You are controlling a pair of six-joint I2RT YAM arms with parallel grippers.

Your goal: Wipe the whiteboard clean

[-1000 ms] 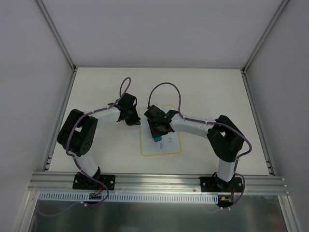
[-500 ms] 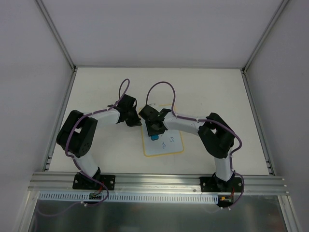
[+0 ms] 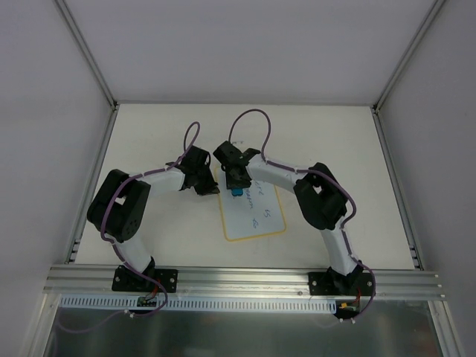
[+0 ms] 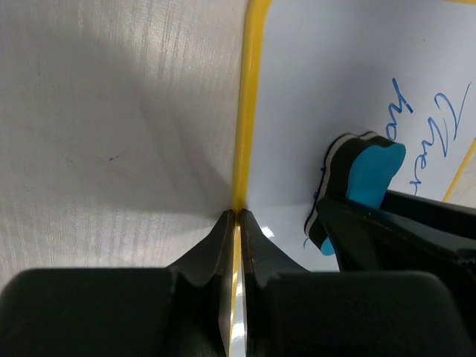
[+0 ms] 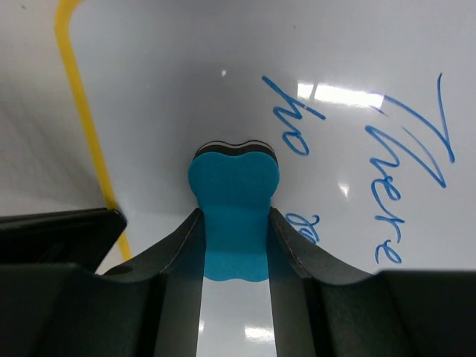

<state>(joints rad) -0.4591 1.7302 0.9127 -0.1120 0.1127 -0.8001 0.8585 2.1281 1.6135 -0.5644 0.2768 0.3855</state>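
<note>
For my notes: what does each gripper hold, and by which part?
Left gripper pinches the whiteboard by its yellow rim; right gripper clamps the blue eraser by its sides.

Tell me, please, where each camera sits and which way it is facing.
Top external: above and behind the robot, looking down on the table; the left arm and right arm show whole.
Left wrist: on the left arm, looking along the shut left end effector at the whiteboard rim.
Right wrist: on the right arm, looking past the right end effector, shut on the blue eraser, at blue handwriting.
Shared: both wrist views show eraser, handwriting and whiteboard.
</note>
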